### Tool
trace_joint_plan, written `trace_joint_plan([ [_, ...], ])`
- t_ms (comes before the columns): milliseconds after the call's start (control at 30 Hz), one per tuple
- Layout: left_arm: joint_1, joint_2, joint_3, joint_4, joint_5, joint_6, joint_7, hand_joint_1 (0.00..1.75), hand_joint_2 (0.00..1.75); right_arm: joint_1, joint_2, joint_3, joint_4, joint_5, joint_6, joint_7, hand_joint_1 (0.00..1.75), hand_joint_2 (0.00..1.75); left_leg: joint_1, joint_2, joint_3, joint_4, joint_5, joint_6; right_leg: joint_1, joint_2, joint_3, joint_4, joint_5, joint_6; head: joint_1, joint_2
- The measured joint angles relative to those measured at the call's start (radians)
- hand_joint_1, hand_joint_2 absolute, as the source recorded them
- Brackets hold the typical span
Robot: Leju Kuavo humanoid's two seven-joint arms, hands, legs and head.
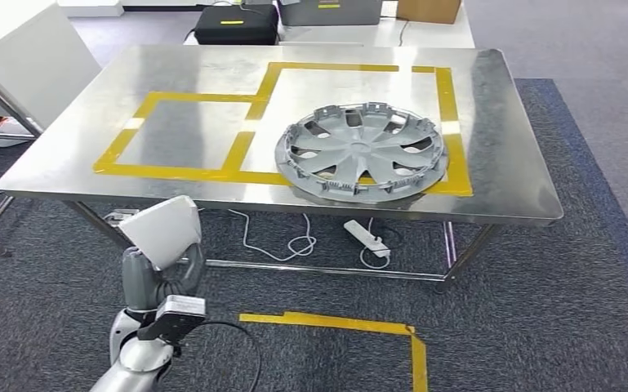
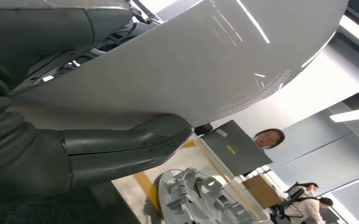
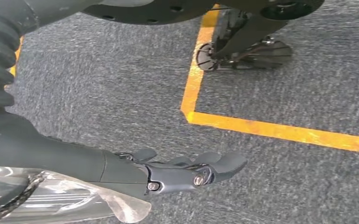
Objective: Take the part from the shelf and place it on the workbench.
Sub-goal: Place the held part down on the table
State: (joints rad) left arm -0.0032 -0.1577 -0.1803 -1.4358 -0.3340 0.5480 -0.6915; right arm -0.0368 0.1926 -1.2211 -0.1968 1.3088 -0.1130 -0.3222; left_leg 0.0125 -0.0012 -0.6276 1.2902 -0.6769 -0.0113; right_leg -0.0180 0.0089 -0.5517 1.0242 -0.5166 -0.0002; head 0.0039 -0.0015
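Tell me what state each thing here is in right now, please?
Wheel cover: lying flat on the workbench, hollow side up, over the yellow tape.
Workbench: bearing the wheel cover.
Left robot hand: off the wheel cover; whether open or closed can't be told.
Right robot hand: hanging over the carpet, holding nothing, fingers fairly straight.
Power strip: on the floor under the workbench.

A lab (carpeted): steel workbench [image 1: 131, 90] with yellow tape [image 1: 237, 155] outlines.
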Motion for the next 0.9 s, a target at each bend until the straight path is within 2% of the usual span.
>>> trace_joint_plan([
  [33,0.0,0.0,0.002,0.002,0.004,0.002,0.0,1.75,1.75,0.001,0.0,0.0,0.0,0.001,0.0,0.0,0.0,1.75,-0.001,0.0,-0.017,-0.014,-0.005,0.004,0.001,0.003,0.016,0.0,-0.012,0.001,0.0,0.0],
  [67,-0.001,0.0,0.005,0.006,0.01,0.004,0.001,1.75,1.75,0.001,0.0,0.0,0.0,0.001,0.0,0.001,0.0,1.75,-0.004,0.0,-0.023,-0.051,0.018,0.011,0.002,0.005,0.032,-0.001,-0.024,0.002,0.0,0.0],
  [133,-0.004,0.0,0.011,0.013,0.023,0.009,0.001,1.75,1.75,0.001,0.001,0.0,0.001,0.003,0.001,0.003,0.0,1.75,-0.015,-0.002,-0.019,-0.155,0.128,0.03,0.005,0.008,0.059,-0.002,-0.048,0.005,0.0,0.0],
  [167,-0.006,0.0,0.015,0.017,0.029,0.012,0.002,1.75,1.75,0.0,0.001,0.001,0.001,0.004,0.002,0.004,0.0,1.75,-0.021,-0.005,-0.016,-0.192,0.164,0.039,0.007,0.01,0.068,-0.003,-0.059,0.01,-0.002,0.0],
  [200,-0.007,0.0,0.019,0.021,0.034,0.015,0.002,1.75,1.75,-0.001,0.002,0.001,0.002,0.005,0.003,0.006,0.0,1.75,-0.027,-0.008,-0.012,-0.215,0.186,0.045,0.008,0.012,0.077,-0.007,-0.069,0.014,-0.005,0.0],
  [300,-0.016,-0.003,0.027,0.03,0.041,0.023,0.002,1.75,1.75,-0.001,0.001,0.001,0.002,0.006,0.004,0.008,0.0,1.75,-0.024,-0.016,0.018,-0.242,0.195,0.052,0.01,0.012,0.102,0.009,-0.071,0.033,-0.01,0.0],
  [333,-0.021,-0.005,0.029,0.032,0.042,0.025,0.002,1.75,1.75,-0.001,0.001,0.002,0.002,0.007,0.004,0.008,0.0,1.75,-0.022,-0.016,0.03,-0.248,0.198,0.054,0.011,0.009,0.099,0.031,-0.075,0.039,-0.009,0.0],
  [367,-0.025,-0.007,0.03,0.035,0.042,0.026,0.002,1.75,1.75,-0.003,0.0,0.002,0.002,0.007,0.005,0.008,0.0,1.75,-0.02,-0.015,0.04,-0.25,0.195,0.057,0.011,0.006,0.083,0.061,-0.09,0.043,-0.008,0.0],
  [400,-0.027,-0.008,0.031,0.037,0.042,0.028,0.001,1.75,1.75,-0.005,0.0,0.002,0.002,0.008,0.005,0.008,0.0,1.75,-0.02,-0.014,0.047,-0.251,0.192,0.06,0.01,0.003,0.051,0.106,-0.11,0.047,-0.008,0.0],
  [467,-0.031,-0.01,0.033,0.043,0.042,0.03,0.001,1.75,1.75,-0.008,0.0,0.002,0.002,0.009,0.005,0.007,0.0,1.75,-0.02,-0.012,0.056,-0.251,0.179,0.065,0.009,0.0,-0.033,0.208,-0.154,0.052,-0.008,0.0],
  [500,-0.031,-0.01,0.034,0.046,0.042,0.032,0.001,1.75,1.75,-0.007,0.0,0.003,0.002,0.009,0.005,0.006,0.0,1.75,-0.02,-0.012,0.062,-0.25,0.171,0.066,0.009,0.0,-0.07,0.238,-0.164,0.053,-0.008,0.0],
  [533,-0.032,-0.011,0.035,0.049,0.042,0.034,0.001,1.75,1.75,-0.007,0.0,0.003,0.002,0.01,0.006,0.006,0.0,1.75,-0.02,-0.012,0.071,-0.25,0.161,0.066,0.009,0.0,-0.094,0.239,-0.155,0.052,-0.008,0.0],
  [567,-0.033,-0.012,0.036,0.053,0.041,0.036,0.001,1.75,1.75,-0.007,0.0,0.004,0.002,0.011,0.006,0.005,0.0,1.75,-0.02,-0.013,0.083,-0.25,0.151,0.065,0.009,0.0,-0.103,0.211,-0.127,0.05,-0.008,0.0],
  [633,-0.037,-0.014,0.037,0.06,0.04,0.04,0.001,1.75,1.75,-0.004,-0.001,0.005,0.002,0.014,0.006,0.006,0.0,1.75,-0.021,-0.013,0.11,-0.25,0.128,0.062,0.011,-0.001,-0.094,0.108,-0.027,0.042,-0.008,0.0],
  [700,-0.045,-0.015,0.039,0.069,0.039,0.044,0.002,1.75,1.75,0.001,-0.003,0.006,0.002,0.016,0.006,0.007,0.0,1.75,-0.021,-0.014,0.127,-0.252,0.11,0.053,0.017,-0.004,-0.083,0.04,0.025,0.029,-0.01,0.0],
  [767,-0.052,-0.016,0.039,0.076,0.037,0.047,0.002,1.75,1.75,0.003,-0.004,0.007,0.002,0.017,0.006,0.006,0.0,1.75,-0.02,-0.014,0.139,-0.25,0.105,0.04,0.022,-0.006,-0.07,0.023,0.02,0.015,-0.012,0.0],
  [833,-0.06,-0.018,0.04,0.078,0.035,0.047,0.002,1.75,1.75,0.003,-0.003,0.008,0.002,0.017,0.006,0.006,0.0,1.75,-0.021,-0.012,0.133,-0.211,0.121,0.03,0.016,-0.004,-0.039,0.007,0.019,0.003,-0.013,0.0],
  [867,-0.065,-0.019,0.04,0.079,0.035,0.048,0.002,1.75,1.75,0.002,-0.003,0.009,0.002,0.017,0.006,0.006,0.0,1.75,-0.02,-0.012,0.11,-0.167,0.131,0.024,0.012,-0.004,-0.02,-0.002,0.015,0.0,-0.015,0.0],
  [900,-0.069,-0.019,0.04,0.08,0.035,0.048,0.002,1.75,1.75,0.001,-0.003,0.009,0.002,0.017,0.006,0.006,0.0,1.75,-0.018,-0.011,0.074,-0.111,0.133,0.019,0.009,-0.004,-0.003,-0.01,0.008,-0.002,-0.017,0.0],
])
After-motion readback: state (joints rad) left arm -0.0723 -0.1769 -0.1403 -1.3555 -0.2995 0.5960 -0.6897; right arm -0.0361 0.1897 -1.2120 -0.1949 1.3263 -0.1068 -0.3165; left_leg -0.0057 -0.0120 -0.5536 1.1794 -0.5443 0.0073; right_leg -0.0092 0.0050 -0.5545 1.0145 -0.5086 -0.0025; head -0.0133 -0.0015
